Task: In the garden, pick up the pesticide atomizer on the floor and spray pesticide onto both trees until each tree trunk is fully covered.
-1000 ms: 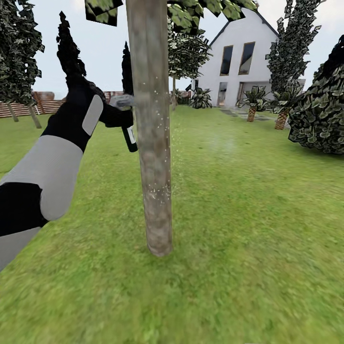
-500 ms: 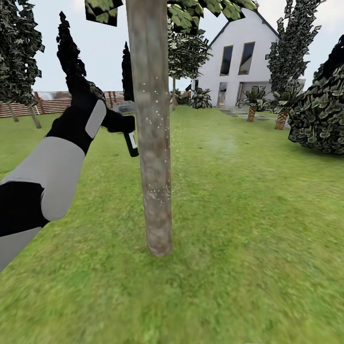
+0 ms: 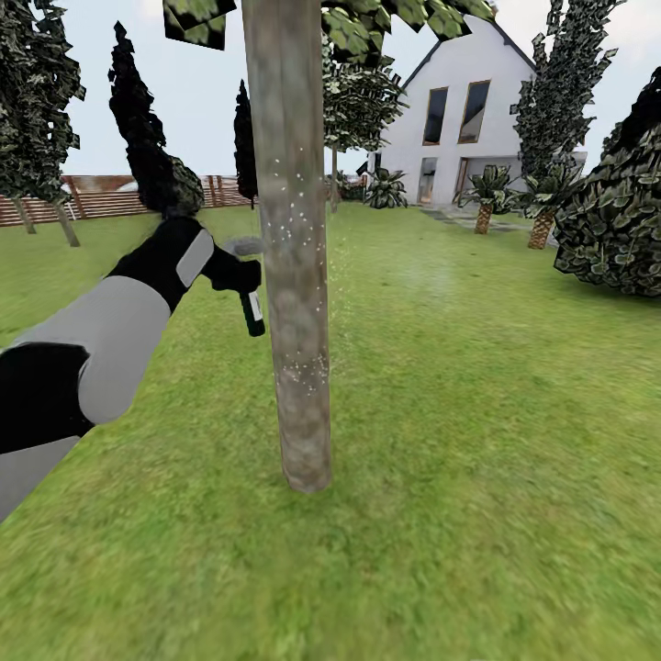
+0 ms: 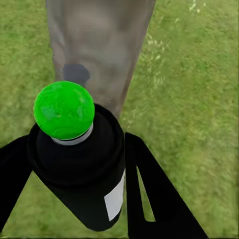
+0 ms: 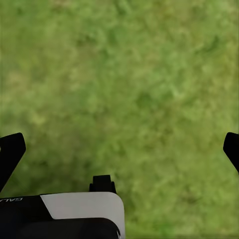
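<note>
left end effector point(image 3: 240, 275) gripping the pesticide atomizer point(image 3: 252, 310) beside the tree trunk point(image 3: 292, 275)

my right end effector point(image 5: 119, 149) hangs spread wide over lawn point(image 5: 139, 84). i hold the atomizer just left of the trunk, its green dot point(image 4: 63, 110) facing the bark; white droplets speckle the trunk. behind: fence point(image 3: 92, 200), white house point(image 3: 459, 110).

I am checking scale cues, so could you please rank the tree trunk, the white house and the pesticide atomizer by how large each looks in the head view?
1. Tree trunk: largest, though nearness to the camera inflates it.
2. White house: smaller in view, plainly because it is far off.
3. Pesticide atomizer: smallest, held in the left hand.
</note>
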Robot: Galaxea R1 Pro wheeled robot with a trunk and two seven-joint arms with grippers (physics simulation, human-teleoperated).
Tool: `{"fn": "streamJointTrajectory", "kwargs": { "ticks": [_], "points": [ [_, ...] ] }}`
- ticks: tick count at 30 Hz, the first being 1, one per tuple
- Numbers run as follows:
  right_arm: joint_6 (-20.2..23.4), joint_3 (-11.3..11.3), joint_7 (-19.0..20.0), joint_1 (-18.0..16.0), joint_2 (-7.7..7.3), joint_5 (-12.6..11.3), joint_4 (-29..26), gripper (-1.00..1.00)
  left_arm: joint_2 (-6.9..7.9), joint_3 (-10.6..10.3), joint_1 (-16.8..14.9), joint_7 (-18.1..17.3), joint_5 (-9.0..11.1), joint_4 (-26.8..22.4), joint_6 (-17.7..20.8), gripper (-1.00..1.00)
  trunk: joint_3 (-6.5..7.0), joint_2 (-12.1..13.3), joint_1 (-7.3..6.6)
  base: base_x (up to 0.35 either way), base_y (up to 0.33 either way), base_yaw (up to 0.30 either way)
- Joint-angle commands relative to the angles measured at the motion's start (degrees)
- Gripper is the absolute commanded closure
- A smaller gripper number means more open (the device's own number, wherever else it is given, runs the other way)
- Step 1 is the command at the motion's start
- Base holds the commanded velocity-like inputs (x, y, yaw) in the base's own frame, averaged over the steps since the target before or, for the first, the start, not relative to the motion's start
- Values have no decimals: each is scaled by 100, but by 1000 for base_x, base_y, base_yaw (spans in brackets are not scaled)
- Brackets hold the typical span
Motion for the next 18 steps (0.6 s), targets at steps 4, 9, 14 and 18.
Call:
{"fn": "streamJointTrajectory", "kwargs": {
  "ticks": [4,9,14,18],
  "points": [
    [-30,48,-3,-8,3,-44,16,-100,-10,-31,-7,-1,49,635,-417,100,-8,-9,1,0,0,0],
    [-30,48,-2,-7,3,-45,16,-100,-34,-31,-4,-1,49,1598,-1200,100,-8,-9,1,0,0,0],
    [-30,48,-3,-5,3,-44,16,-100,-40,-31,133,-4,48,1747,-1724,100,-8,-9,1,0,0,0],
    [-30,48,-3,-7,3,-42,16,-100,-197,-31,472,-9,47,1763,-1957,100,-8,-9,1,0,0,0]
  ]
}}
